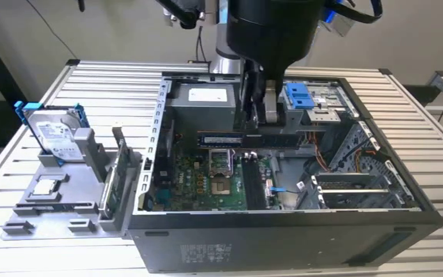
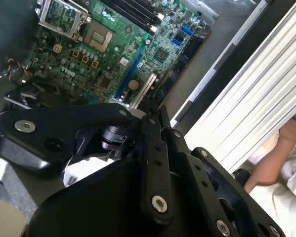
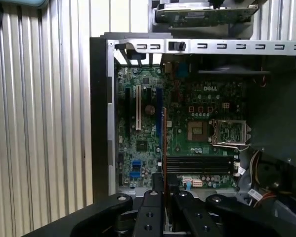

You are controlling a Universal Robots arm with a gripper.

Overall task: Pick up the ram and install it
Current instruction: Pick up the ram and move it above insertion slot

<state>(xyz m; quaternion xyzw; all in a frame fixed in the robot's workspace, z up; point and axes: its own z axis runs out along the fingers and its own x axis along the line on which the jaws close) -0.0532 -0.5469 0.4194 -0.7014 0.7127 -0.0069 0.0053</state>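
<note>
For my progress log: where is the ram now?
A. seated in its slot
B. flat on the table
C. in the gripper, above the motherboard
C: in the exterior view the gripper, shut on the ram, holds it above the motherboard inside the open case.

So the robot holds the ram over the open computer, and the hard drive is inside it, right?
No. The exterior view shows the hard drive outside the computer, standing in the gray rack. The gripper does hold the ram over the computer.
</note>
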